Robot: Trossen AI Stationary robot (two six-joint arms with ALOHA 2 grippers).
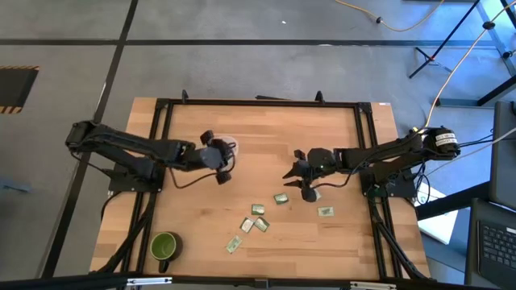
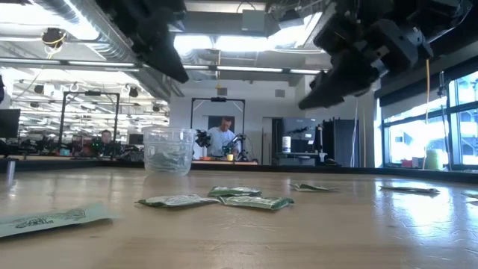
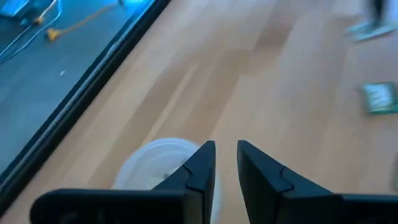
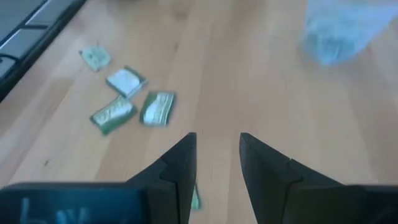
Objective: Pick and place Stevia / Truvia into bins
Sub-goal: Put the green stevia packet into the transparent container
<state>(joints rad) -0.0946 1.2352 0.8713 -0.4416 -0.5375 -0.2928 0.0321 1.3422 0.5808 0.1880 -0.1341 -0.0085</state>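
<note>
My left hand (image 1: 225, 157) hangs over the clear cup (image 1: 228, 147) near the middle of the table (image 1: 339, 242), toward its far edge; through its wrist camera I see the cup's round rim (image 3: 163, 163) right under the two fingers (image 3: 200, 167), which stand a narrow gap apart with nothing between them. From table height the cup (image 2: 169, 152) stands upright and I can make out green and white sachets already lying inside it. My right hand (image 1: 300, 179) hovers above the table off to the right of the cup, well apart from it, fingers parted and holding nothing; in its own camera I see bare wood between the fingertips and a bit of a sachet (image 4: 194, 200) just beneath them. The loose sachets lie flat on the wood on the near side of the cup: one just beside my right hand (image 1: 280, 198), one further right (image 1: 326, 212), a small cluster of three near the middle (image 1: 257, 210), and one more nearer the front edge (image 1: 234, 245). A green mug (image 1: 164, 246) sits at the near left corner of the table. Beyond the table, in the room, I can see a person (image 2: 221, 139) standing at another bench.
</note>
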